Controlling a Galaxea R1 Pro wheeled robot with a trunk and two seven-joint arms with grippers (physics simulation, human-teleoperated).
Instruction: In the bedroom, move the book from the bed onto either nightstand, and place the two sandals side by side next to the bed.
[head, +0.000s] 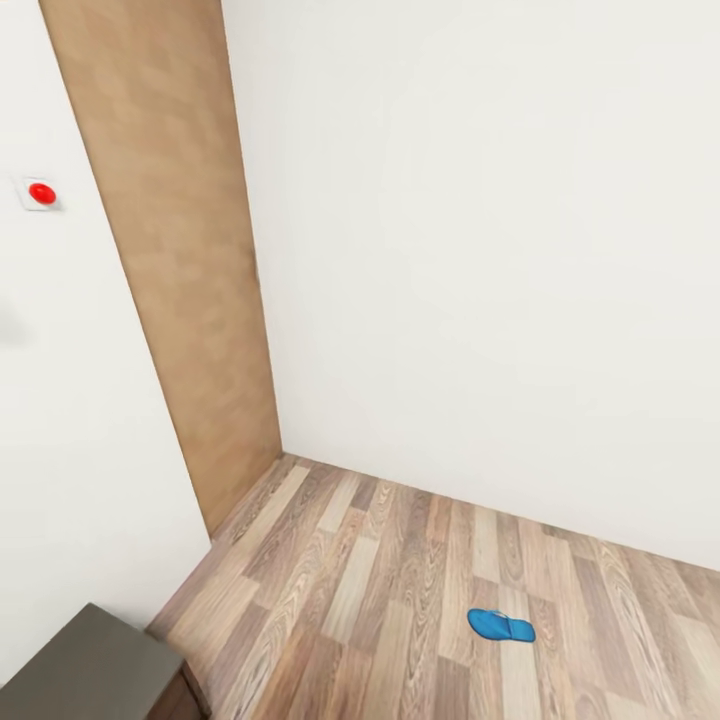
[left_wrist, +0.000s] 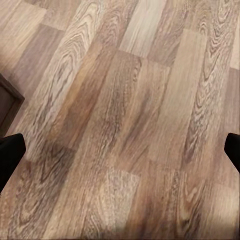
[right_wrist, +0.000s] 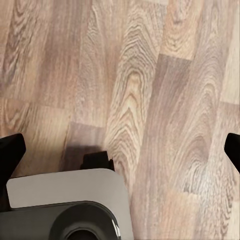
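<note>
White walls (head: 480, 250), brown wood panel (head: 170, 250) far left. Plank floor (head: 380, 600). Dark cabinet (head: 90, 670) near left. One blue sandal (head: 501, 626) on floor, near right. Left gripper (left_wrist: 120, 150) fingers spread wide, empty; right gripper (right_wrist: 120, 150) likewise, above bare floor.

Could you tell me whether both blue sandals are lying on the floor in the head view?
No, one blue sandal lies alone on the wood-plank floor, with bare planks around it and the white wall behind.
</note>
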